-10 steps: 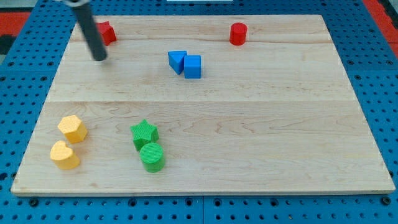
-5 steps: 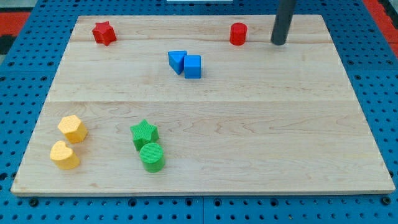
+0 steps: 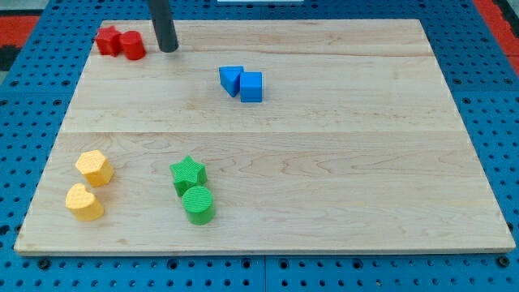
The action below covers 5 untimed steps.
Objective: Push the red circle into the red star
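The red circle (image 3: 133, 45) sits at the board's top left, touching the red star (image 3: 107, 40) on the star's right side. My tip (image 3: 168, 49) stands just to the right of the red circle, a small gap apart from it. The rod rises from there out of the view's top.
A blue triangle (image 3: 230, 79) and blue cube (image 3: 251, 87) touch near the top middle. A yellow hexagon (image 3: 94, 168) and yellow heart (image 3: 83, 203) lie at the bottom left. A green star (image 3: 188, 173) and green circle (image 3: 198, 204) lie beside them. The wooden board (image 3: 340, 162) rests on a blue pegboard.
The red circle has slid left across the board's top from the right part to the red star, which shifted slightly left. My tip moved left behind it.
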Tool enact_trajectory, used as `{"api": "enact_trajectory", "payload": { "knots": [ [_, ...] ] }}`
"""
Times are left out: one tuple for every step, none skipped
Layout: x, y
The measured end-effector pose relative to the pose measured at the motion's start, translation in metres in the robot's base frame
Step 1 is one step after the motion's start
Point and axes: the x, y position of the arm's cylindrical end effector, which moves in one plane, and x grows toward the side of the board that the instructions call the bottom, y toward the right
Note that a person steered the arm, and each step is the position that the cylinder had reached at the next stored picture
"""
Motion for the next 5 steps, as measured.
{"api": "enact_trajectory", "payload": {
  "knots": [
    [0.049,0.007],
    [0.098,-0.062],
    [0.141,-0.129],
    [0.238,-0.151],
    [0.338,-0.153]
  ]
}}
